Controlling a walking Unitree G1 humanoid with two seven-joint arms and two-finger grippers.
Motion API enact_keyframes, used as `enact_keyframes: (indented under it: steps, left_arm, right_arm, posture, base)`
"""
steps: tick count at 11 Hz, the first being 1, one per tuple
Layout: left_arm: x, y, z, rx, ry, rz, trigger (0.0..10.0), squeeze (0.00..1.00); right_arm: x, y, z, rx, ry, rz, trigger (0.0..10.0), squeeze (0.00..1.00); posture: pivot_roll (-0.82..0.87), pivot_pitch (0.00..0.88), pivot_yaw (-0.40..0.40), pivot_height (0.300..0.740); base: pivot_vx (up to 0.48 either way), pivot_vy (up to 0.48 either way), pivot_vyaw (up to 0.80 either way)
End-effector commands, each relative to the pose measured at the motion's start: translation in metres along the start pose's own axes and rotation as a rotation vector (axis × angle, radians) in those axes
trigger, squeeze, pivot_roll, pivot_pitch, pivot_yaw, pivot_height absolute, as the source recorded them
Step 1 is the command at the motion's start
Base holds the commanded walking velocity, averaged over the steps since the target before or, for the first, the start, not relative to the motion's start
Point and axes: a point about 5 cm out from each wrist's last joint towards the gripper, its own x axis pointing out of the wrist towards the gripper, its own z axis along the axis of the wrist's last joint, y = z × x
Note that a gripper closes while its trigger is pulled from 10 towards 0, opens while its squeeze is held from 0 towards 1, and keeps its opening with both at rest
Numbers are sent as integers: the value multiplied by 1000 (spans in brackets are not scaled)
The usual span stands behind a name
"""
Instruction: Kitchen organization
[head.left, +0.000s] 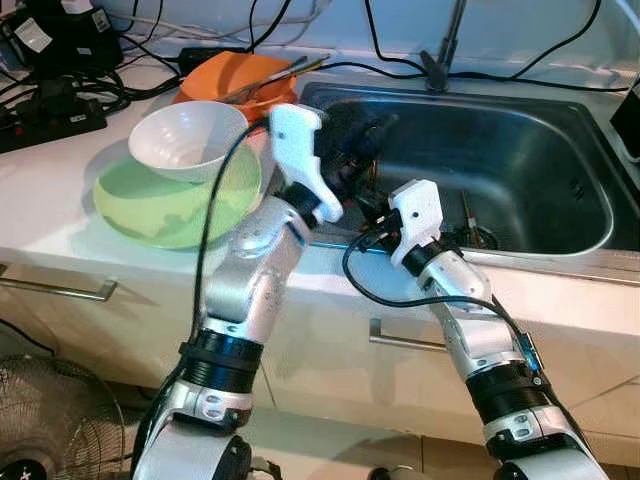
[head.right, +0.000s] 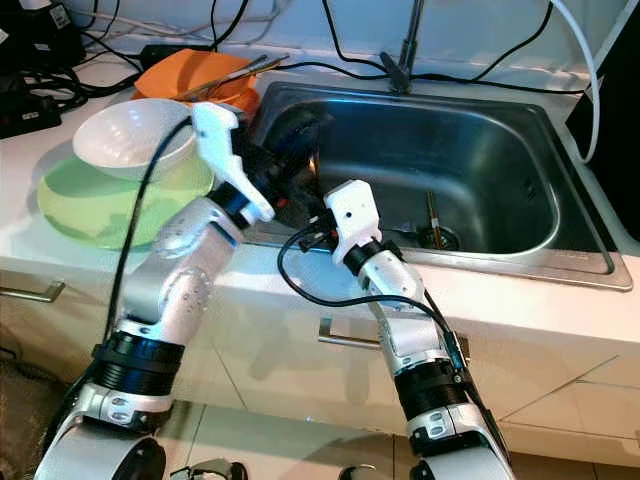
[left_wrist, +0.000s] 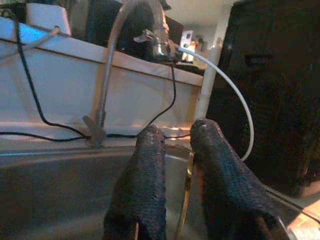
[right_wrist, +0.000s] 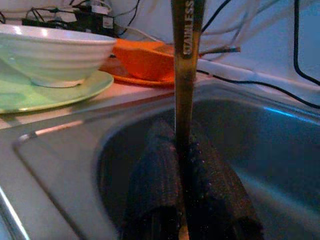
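Observation:
My right gripper (right_wrist: 179, 131) is shut on the handle of a stainless utensil (right_wrist: 182, 60), low at the near left of the steel sink (head.left: 530, 180). In the left eye view the right gripper (head.left: 364, 207) sits just inside the sink's front rim. My left gripper (head.left: 365, 140) reaches over the sink's left edge, right above it. Its fingers (left_wrist: 142, 175) stand slightly apart, with a thin brass-coloured handle (left_wrist: 185, 200) running between them. A white bowl (head.left: 188, 138) rests on a green plate (head.left: 150, 205) on the counter to the left.
An orange dish (head.left: 235, 78) with chopsticks (head.left: 280, 78) lies behind the bowl. More utensils (head.left: 467, 215) lie by the sink's drain. The faucet (head.left: 445, 45) rises at the back. Cables and a power strip (head.left: 50, 112) crowd the far left counter. A fan (head.left: 45, 430) stands on the floor.

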Motion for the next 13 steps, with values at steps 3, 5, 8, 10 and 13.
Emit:
enact_keyframes:
  steps: [3,5,8,10,13]
  left_arm:
    - [-1,4,8,-26,-27,5,10000,1000]
    - [-3,7,10,-22,-41,25,10000,0]
    - [-9,15,6,5,0,64,10000,0]
    - [-24,27,-18,133,164,118,10000,0]
    - [-44,27,-55,201,382,134,10000,0]
  right_arm:
    - [1,-14,5,-8,-19,-56,0,0]
    - [1,-27,6,-22,-20,-127,0,0]
    - [0,-51,6,-39,3,-219,0,0]
    - [1,-69,1,-23,50,-304,10000,0]
    - [10,-85,0,-4,103,-371,10000,0]
  posture:
    - [40,47,43,740]
    - [41,37,44,740]
    - [41,44,44,740]
    - [47,48,44,740]
    - [48,41,39,740]
  base:
    - [0,0,0]
    - [0,0,0]
    - [0,0,0]
    - [0,0,0]
    - [0,0,0]
